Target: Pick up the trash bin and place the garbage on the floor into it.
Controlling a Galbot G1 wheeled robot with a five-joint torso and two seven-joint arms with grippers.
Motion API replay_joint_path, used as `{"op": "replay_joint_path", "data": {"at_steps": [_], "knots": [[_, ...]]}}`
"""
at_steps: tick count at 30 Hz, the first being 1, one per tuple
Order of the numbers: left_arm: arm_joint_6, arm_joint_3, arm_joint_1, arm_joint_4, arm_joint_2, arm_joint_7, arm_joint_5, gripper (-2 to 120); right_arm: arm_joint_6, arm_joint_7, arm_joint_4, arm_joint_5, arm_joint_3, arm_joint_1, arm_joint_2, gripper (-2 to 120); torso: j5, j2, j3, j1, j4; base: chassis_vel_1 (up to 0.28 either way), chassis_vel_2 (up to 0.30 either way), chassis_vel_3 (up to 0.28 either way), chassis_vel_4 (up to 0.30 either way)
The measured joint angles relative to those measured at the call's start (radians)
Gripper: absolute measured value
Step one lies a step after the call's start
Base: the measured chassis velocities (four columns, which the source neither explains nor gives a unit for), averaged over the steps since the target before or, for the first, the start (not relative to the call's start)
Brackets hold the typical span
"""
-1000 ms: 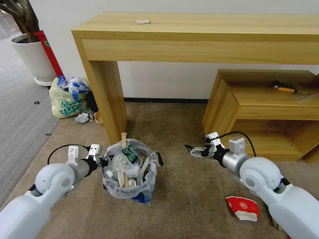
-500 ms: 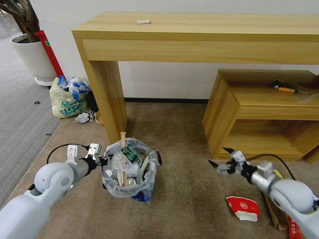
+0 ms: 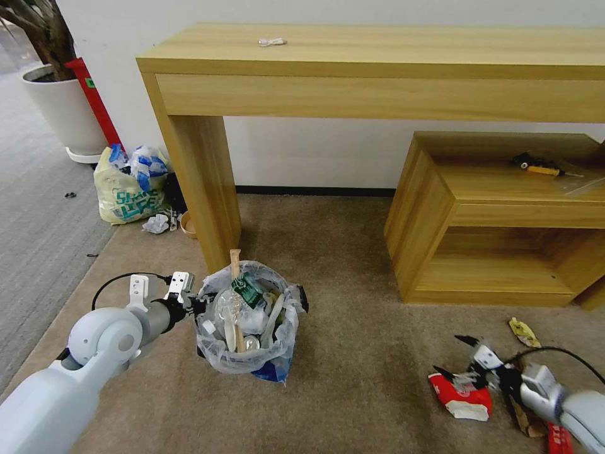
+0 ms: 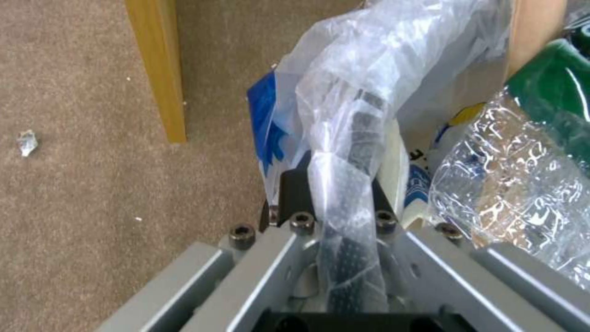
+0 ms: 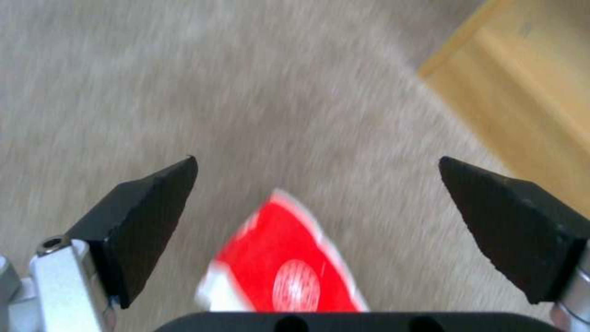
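The left gripper (image 3: 196, 307) pinched the nearly full trash bin (image 3: 247, 328) rim, while the right gripper (image 3: 460, 360), fingers wide, hovered over the red-white bowl (image 3: 460, 395)

red-white bowl (image 5: 280, 272) blurred, bin rim (image 4: 359, 138) veiled by bag, right arm cropped

The trash bin (image 3: 246, 340) is lined with thin, crinkly, glossy translucent plastic, on which the left gripper (image 4: 335, 203) of bare grey metal with matt black pads is clamped. The floor (image 3: 353, 252) is covered in matt, short-pile beige carpet. A smooth red-and-white paper bowl (image 5: 286, 272) is seen crushed on the carpet below the matt black fingers (image 5: 144, 210) of the spread right gripper (image 3: 459, 356).
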Motion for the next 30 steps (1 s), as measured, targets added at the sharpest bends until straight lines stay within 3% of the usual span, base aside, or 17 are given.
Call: {"op": "replay_joint_path", "data": {"at_steps": [12,30], "knots": [[0.0,0.006,0.002,-0.006,-0.013,-0.002,0.006,0,0.062,-0.118,-0.136,-0.12,0.014,-0.009,0.011,100,0.0,0.0,0.0,0.0,-0.0001,0.0,0.0,0.0,0.0],[0.0,0.012,0.008,-0.018,-0.024,-0.024,0.006,0,0.052,-0.137,-0.213,-0.188,-0.033,0.071,0.007,100,-0.0002,0.0,0.0,0.0,-0.0001,0.0,0.0,0.0,0.0]]}}
